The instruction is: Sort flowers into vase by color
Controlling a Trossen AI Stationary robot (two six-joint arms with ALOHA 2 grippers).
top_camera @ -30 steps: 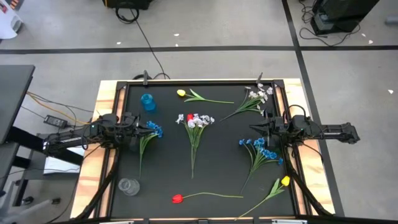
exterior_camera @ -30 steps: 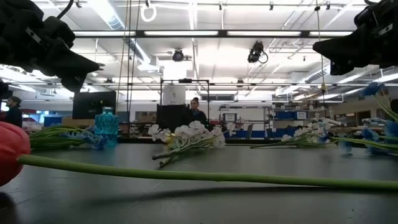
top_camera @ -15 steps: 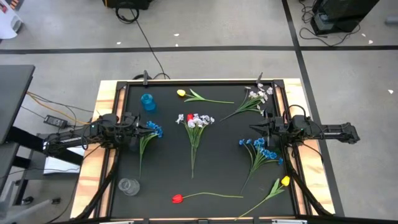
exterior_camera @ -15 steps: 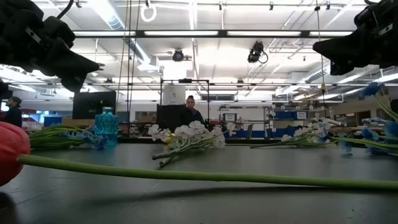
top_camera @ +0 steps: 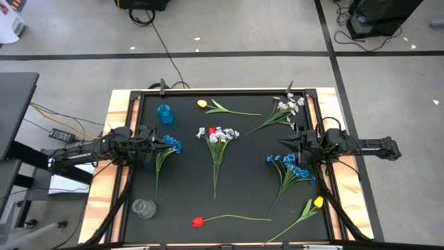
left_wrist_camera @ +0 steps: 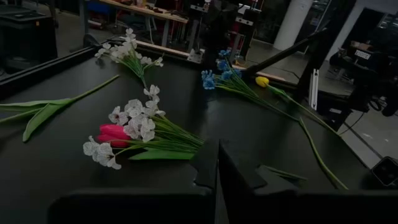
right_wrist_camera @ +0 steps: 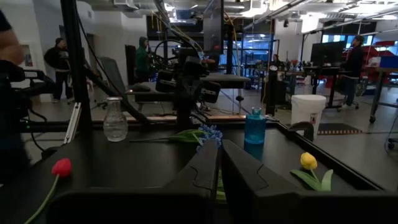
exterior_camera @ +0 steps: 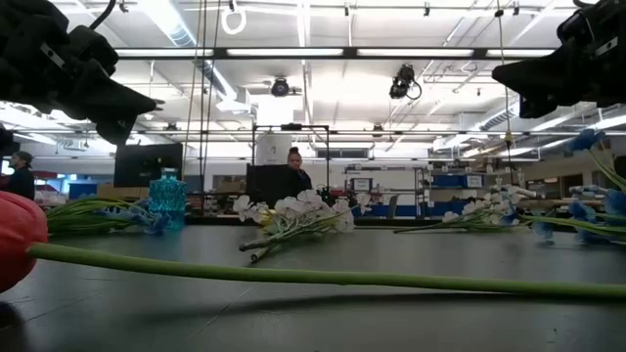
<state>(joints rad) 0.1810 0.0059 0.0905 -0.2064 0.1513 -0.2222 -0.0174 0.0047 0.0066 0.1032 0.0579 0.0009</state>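
flowers strewn flat across the black worktop [top_camera: 243, 187], none in a vase. at centre, a white spray [top_camera: 219, 135] with a red bloom tucked in its head, stems trailing toward the near edge. far of it, a yellow tulip [top_camera: 202, 104] with a long leaf. at the far right corner, a second white spray [top_camera: 287, 107]. on the right, a blue spray [top_camera: 290, 165], just beside the right tool [top_camera: 285, 144]. near right corner, another yellow tulip [top_camera: 318, 202]. along the near edge, a red tulip [top_camera: 198, 221], stem running right. on the left, a small blue spray [top_camera: 171, 144], right at the tip of the left tool [top_camera: 161, 138].

blue vase [top_camera: 164, 113] upright at far left, clear glass vase [top_camera: 143, 207] upright at near left, the clear one right beside the stem end of the small blue spray.

left tool low at the left rim, fingers pressed together, holding nothing. right tool at the right rim, fingers likewise pressed together, empty. both pointing inward across the worktop.

beyond the worktop, a person [exterior_camera: 291, 168] behind a dark monitor, more people farther off in the room.
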